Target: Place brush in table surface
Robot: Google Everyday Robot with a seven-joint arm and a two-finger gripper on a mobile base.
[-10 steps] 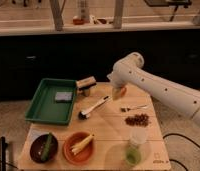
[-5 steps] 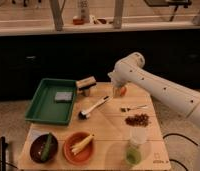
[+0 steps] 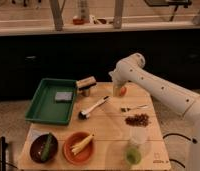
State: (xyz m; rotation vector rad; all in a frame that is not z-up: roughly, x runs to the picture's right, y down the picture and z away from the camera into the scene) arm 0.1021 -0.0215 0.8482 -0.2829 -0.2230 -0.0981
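Note:
The brush point(image 3: 94, 107), white-handled with a small dark bristle head at its lower left end, lies flat on the light tan table surface point(image 3: 110, 132), just right of the green tray. My gripper point(image 3: 117, 90) hangs from the white arm over the table's back, up and to the right of the brush handle and apart from it. It sits next to a small orange object point(image 3: 122, 91).
A green tray point(image 3: 48, 102) holding a grey sponge point(image 3: 63, 96) is at the left. A wooden block brush point(image 3: 86, 84) is at the back. A thin metal utensil point(image 3: 134, 107), a pile of brown bits point(image 3: 137, 119), a cup with green contents point(image 3: 134, 150) and two bowls point(image 3: 78, 147) stand toward the front.

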